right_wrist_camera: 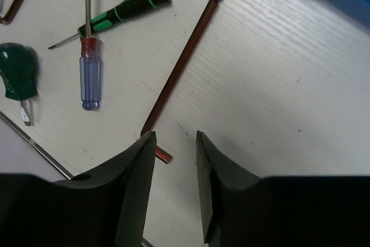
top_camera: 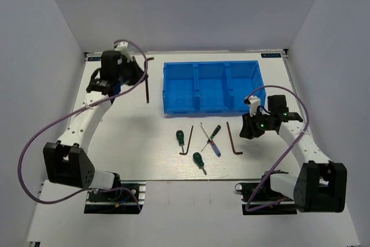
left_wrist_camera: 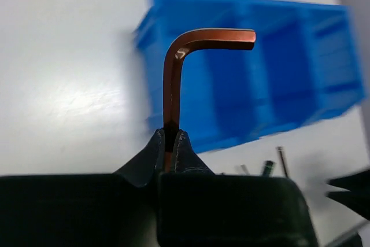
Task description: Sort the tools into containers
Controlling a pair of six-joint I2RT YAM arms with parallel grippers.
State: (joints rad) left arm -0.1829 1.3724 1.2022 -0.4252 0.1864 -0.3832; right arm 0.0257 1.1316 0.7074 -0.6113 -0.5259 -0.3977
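A hex key (left_wrist_camera: 171, 79), judged stiff, light and slippery, is clenched by its long shank in the left claw (left_wrist_camera: 169, 143); the right claw (right_wrist_camera: 175, 154) is released, a second key (right_wrist_camera: 180, 65) just ahead.

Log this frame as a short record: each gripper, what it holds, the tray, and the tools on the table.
left gripper: shut on hex key, raised, left of the tray
right gripper: open, low over second hex key, not gripping it
tray contents: no tools seen inside
on table: second hex key, third hex key, stubby screwdrivers, blue screwdriver, black-green screwdriver
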